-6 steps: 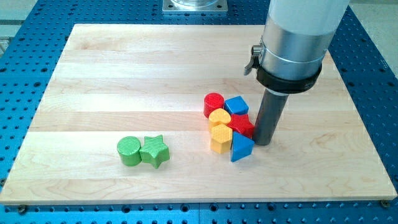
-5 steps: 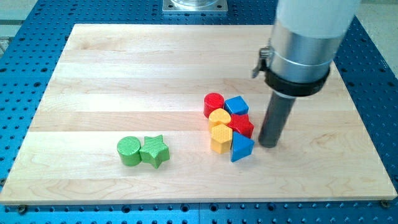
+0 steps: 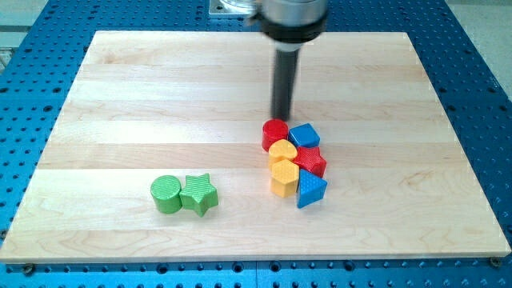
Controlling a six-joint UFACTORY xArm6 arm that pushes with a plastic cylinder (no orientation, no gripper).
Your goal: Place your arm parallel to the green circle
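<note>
The green circle [image 3: 166, 194] lies at the board's lower left, touching a green star [image 3: 198, 194] on its right. My tip [image 3: 281, 117] stands just above the red round block [image 3: 274, 133], at the top of the block cluster. It is far to the upper right of the green circle. The rod rises from it to the view's top edge.
A tight cluster sits right of centre: the red round block, a blue block [image 3: 305, 135], a yellow heart [image 3: 282, 151], a red block [image 3: 313, 162], a yellow block [image 3: 284, 178] and a blue triangle [image 3: 311, 190]. The wooden board [image 3: 120, 96] sits on a blue perforated table.
My tip has moved from the right side of the cluster up and left, to just above the red round block. The blocks have not moved.
</note>
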